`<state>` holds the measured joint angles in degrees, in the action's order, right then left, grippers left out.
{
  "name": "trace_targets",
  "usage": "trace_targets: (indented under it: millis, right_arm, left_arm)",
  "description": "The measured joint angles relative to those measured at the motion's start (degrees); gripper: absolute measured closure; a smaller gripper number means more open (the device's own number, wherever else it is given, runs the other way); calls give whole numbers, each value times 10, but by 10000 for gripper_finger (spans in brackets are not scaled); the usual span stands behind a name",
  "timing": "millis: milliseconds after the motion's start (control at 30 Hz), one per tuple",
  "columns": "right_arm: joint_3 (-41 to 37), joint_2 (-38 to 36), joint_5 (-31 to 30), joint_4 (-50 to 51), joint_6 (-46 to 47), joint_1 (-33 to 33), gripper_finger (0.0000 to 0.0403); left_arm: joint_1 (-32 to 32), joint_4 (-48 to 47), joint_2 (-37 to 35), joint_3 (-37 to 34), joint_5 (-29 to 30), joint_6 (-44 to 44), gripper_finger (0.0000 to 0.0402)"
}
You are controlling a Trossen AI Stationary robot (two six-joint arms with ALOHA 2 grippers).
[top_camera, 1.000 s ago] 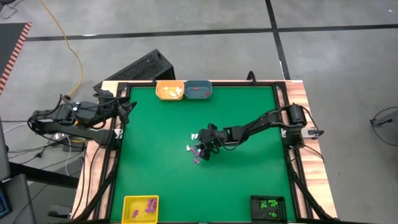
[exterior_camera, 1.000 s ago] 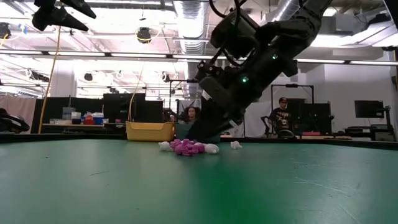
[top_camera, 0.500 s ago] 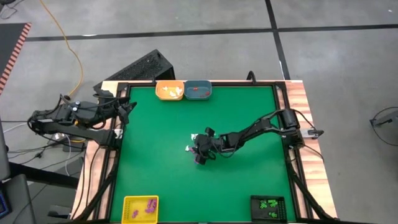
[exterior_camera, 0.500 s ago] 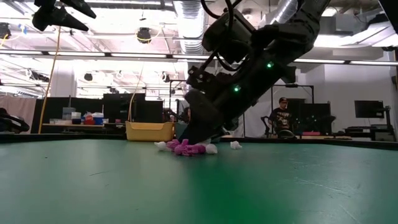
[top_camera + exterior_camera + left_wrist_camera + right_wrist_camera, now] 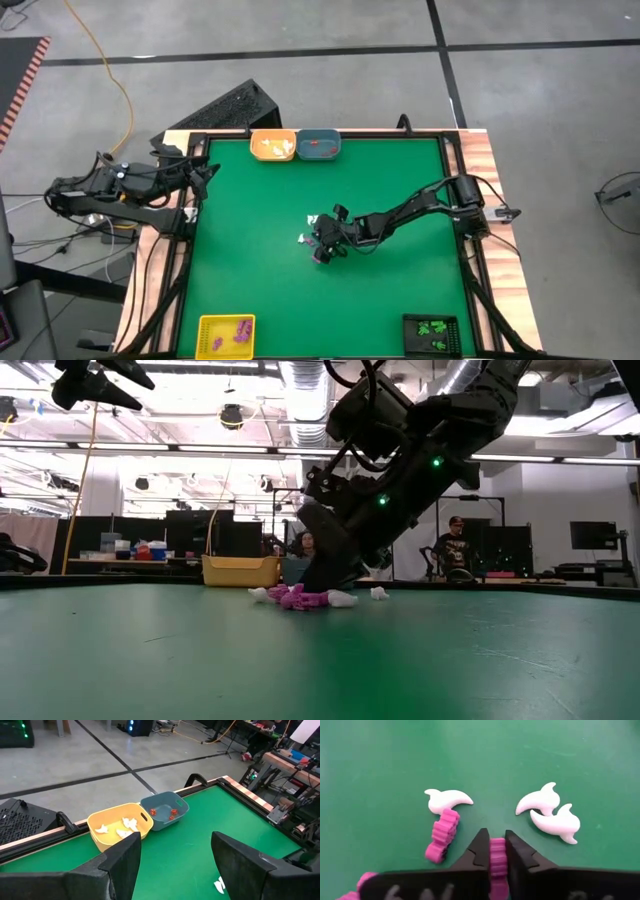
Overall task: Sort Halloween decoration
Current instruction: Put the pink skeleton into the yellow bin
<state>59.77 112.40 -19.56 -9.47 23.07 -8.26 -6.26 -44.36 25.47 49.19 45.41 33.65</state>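
right claw (image 5: 493,851): pinched on a purple trinket (image 5: 497,855), down at the mid-bench pile (image 5: 300,598)
pile: purple pieces and white trinkets (image 5: 547,810) lie just beside the claw tips on the green bench (image 5: 260,260)
left claw (image 5: 175,865): spread, parked near the orange tray (image 5: 117,825)

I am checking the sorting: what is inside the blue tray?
The blue tray holds three small orange-red trinkets. Its near wall hides part of the floor, so more could lie there.
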Motion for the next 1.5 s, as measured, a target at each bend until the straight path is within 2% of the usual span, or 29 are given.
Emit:
trace_targets:
  millis: [167,467,633,833,1033,1167,1500]
  right_arm:
    - [-2,-16,3,2,5,0,395]
    - [-1,-68,7,-16,5,10,394]
    - [-1,-91,8,-59,5,17,394]
    - [-1,-90,47,-176,5,15,395]
    - [13,-87,57,-204,2,6,396]
    - [78,-45,64,-202,-25,-10,396]
    - [321,110,63,-140,-66,-51,396]
  left_arm:
    - [0,0,0,0,0,0,170]
    - [0,-1,0,0,-1,0,170]
    - [0,-1,0,0,-2,0,170]
    - [0,8,0,0,-38,0,170]
    - [0,21,0,0,-84,-16,170]
    - [0,24,0,0,-117,-26,170]
    - [0,63,-4,0,-207,-77,170]
